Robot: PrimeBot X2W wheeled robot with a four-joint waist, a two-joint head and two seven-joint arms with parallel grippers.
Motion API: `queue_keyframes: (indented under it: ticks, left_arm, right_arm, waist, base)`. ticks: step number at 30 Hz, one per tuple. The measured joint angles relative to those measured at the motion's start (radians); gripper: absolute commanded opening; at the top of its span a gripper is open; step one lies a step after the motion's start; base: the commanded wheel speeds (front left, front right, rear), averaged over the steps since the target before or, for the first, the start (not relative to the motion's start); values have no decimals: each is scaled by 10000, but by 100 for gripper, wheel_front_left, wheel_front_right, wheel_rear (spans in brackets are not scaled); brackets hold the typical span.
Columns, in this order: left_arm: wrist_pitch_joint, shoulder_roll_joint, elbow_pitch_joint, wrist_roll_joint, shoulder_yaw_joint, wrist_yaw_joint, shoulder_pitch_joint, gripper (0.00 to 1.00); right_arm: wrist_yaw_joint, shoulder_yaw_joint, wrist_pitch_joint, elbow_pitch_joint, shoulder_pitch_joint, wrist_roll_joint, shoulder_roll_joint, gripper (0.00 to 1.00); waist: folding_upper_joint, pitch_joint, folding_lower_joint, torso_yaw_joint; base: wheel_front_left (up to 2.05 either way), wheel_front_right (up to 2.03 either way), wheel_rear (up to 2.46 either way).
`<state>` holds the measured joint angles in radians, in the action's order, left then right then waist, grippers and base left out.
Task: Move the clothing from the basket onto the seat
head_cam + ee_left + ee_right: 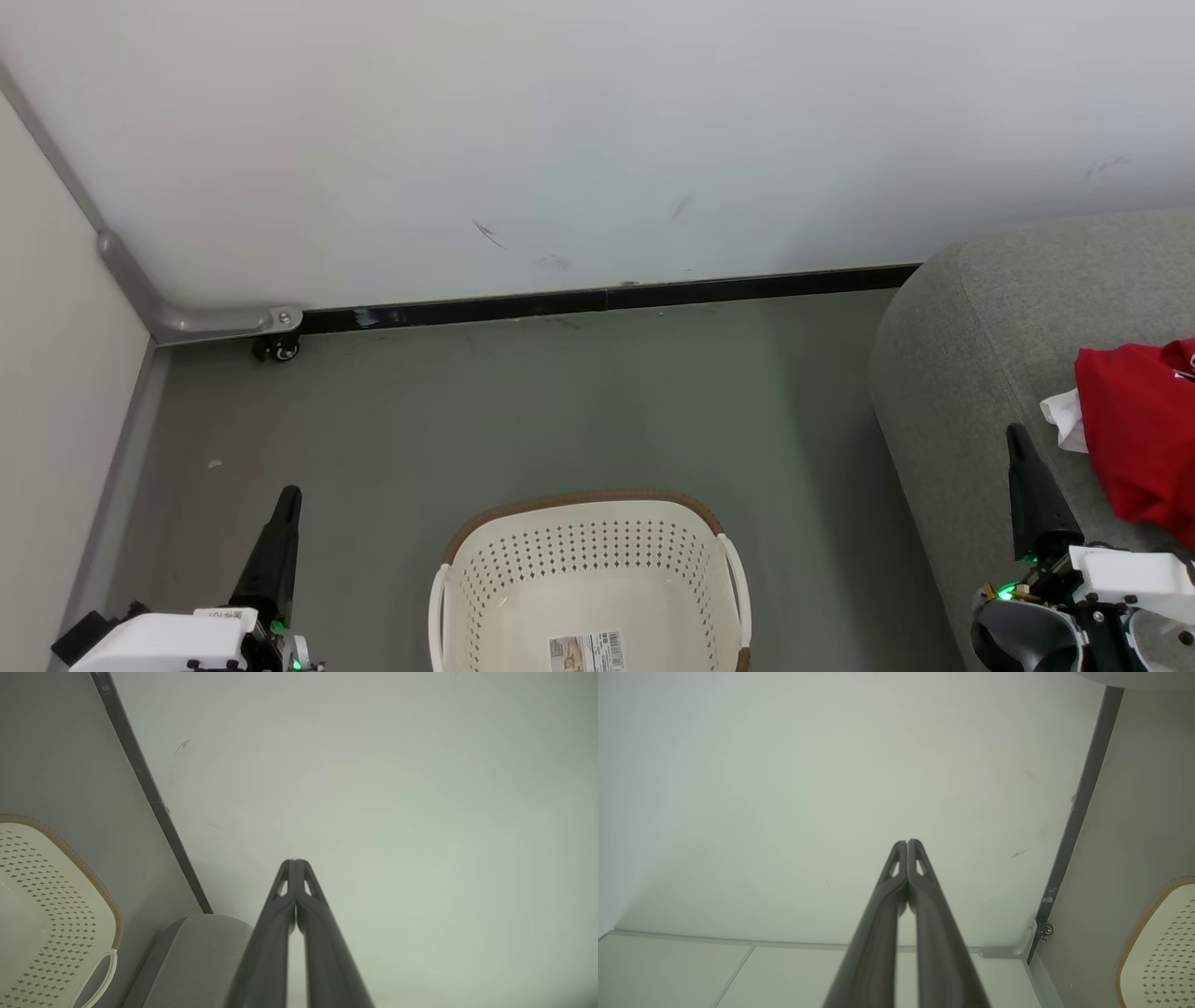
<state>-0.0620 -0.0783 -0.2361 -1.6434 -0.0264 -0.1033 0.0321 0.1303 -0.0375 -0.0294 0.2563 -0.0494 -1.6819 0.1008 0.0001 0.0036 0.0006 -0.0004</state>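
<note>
**Basket bare, reds on the sofa**

The basket (579,551) sits on the floor with nothing visible inside but its paper label (586,651). To the basket's right, the clothing (1139,439), a red heap with a scrap of white, lies on the seat (971,373). The left gripper (290,493) hovers left of the basket, fingers pressed together, holding nothing. The right gripper (1016,434), right of the basket near the clothing, is closed and empty-handed too. The job looks finished, though the basket's near end is cut off.
</note>
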Motion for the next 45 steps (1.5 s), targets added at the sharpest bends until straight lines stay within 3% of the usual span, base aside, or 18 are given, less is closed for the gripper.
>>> queue_keyframes:
  ticks: [45]
  left_arm:
    - [-10, 31, -313, 0, -35, -115, 133, 0]
  right_arm:
    - [0, -98, -21, 63, -123, 2, -2, 0]
  waist:
    - [0, -6, -2, 3]
  base:
    - [0, 0, 0]
